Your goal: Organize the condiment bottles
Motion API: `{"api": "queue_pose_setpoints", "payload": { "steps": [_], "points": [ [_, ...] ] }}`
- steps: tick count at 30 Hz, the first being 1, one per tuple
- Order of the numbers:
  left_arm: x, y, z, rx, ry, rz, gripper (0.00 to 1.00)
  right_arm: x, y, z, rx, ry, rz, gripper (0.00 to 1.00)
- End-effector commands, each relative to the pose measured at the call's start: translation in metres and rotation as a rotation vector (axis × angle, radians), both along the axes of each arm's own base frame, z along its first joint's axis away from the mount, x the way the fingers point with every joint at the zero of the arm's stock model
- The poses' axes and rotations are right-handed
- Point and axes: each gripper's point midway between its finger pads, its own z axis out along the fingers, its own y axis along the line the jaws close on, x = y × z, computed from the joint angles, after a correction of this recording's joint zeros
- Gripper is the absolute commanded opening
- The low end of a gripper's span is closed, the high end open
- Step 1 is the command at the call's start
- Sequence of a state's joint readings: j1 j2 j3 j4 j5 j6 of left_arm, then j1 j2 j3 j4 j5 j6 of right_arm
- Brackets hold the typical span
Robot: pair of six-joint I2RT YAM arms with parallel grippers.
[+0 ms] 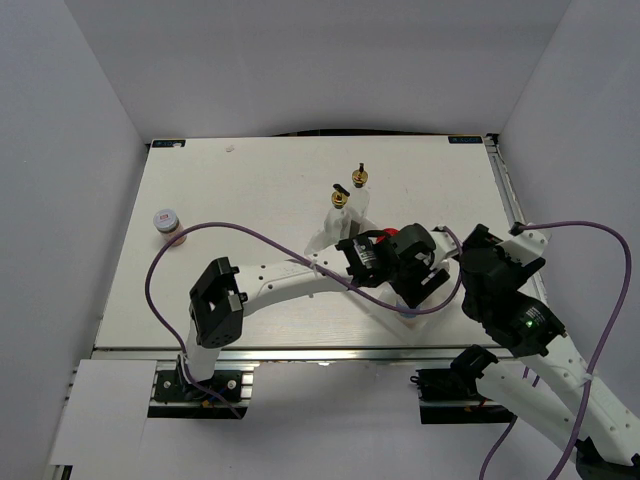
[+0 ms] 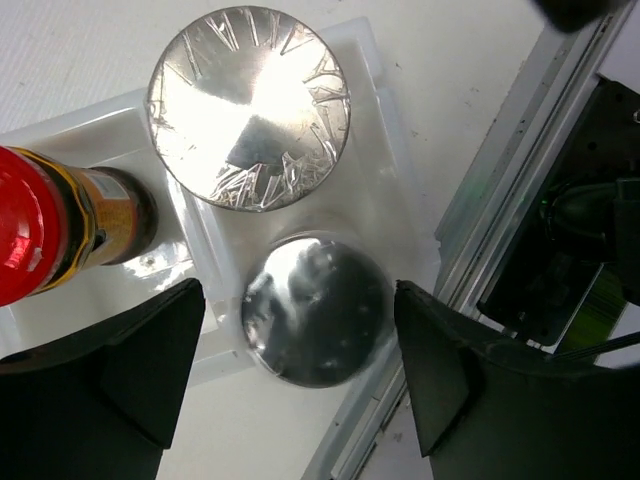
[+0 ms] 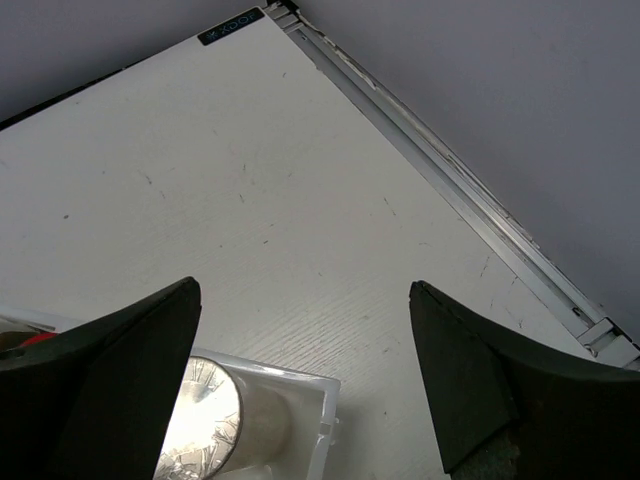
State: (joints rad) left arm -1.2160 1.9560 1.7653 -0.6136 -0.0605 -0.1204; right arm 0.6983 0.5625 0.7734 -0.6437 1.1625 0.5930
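**While three containers sit in the tray, three more wait out on the table**

Because the left gripper (image 2: 300, 292) points down at a slant into the white three-compartment plastic tray (image 2: 392, 190), its dark fingers (image 2: 140, 380) stand spread on either side of the white shaker with a smooth silver cap (image 2: 315, 325), pinching nothing. One finger shows a clear gap to the cap and the other is just beside it. I judge the shaker is seated upright, with the jaws wide enough to lift away without tipping it.

Just beyond the shaker stands a round bottle with a crinkled foil-sealed top (image 2: 248, 105). Whether a divider lies between the two I cannot tell. Across a ridge to their side stands the dark jar with a red lid (image 2: 25, 240), upright and apart from both, so the tray walls keep the containers from knocking together.

The right gripper (image 3: 305, 290) hangs at the tray's end, jaws spread wide and empty over the bare white table (image 3: 250, 180). It seems parked clear of the left arm's work.

Farther out on the left, the small pale-lidded jar (image 1: 168, 221) stands alone, well apart from the tray. Farthest back are the nearer clear glass bottle with a gold spout (image 1: 340, 200) and the farther gold-spouted glass bottle (image 1: 360, 180), close together just past the tray. With these three outside, the task looks about half done. The tall spouted pair will likely need a low, steady grip.
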Motion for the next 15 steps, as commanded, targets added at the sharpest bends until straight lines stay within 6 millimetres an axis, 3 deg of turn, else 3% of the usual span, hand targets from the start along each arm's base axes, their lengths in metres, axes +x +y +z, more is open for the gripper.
{"api": "queue_pose_setpoints", "payload": {
  "steps": [1, 2, 3, 7, 10, 14, 15],
  "points": [
    [0.023, -0.002, 0.008, -0.071, -0.003, 0.069, 0.86, 0.005, 0.019, 0.01, 0.087, -0.047, 0.075, 0.89],
    [0.025, 0.0, 0.007, -0.069, -0.001, 0.077, 0.87, 0.005, 0.019, 0.01, 0.086, -0.047, 0.074, 0.89],
    [0.026, 0.001, 0.007, -0.066, -0.001, 0.082, 0.96, 0.005, 0.018, 0.01, 0.089, -0.048, 0.074, 0.89],
    [0.029, 0.006, 0.012, -0.075, -0.013, 0.097, 0.98, 0.004, 0.017, 0.012, 0.094, -0.056, 0.069, 0.89],
    [0.035, 0.013, 0.029, -0.094, -0.04, 0.125, 0.98, 0.003, 0.015, 0.012, 0.098, -0.06, 0.062, 0.89],
    [0.035, 0.031, 0.07, -0.16, -0.093, 0.15, 0.98, 0.005, 0.017, 0.012, 0.097, -0.061, 0.064, 0.89],
    [0.034, 0.036, 0.067, -0.157, -0.094, 0.152, 0.98, 0.006, 0.019, 0.01, 0.086, -0.048, 0.072, 0.89]
  ]
}}
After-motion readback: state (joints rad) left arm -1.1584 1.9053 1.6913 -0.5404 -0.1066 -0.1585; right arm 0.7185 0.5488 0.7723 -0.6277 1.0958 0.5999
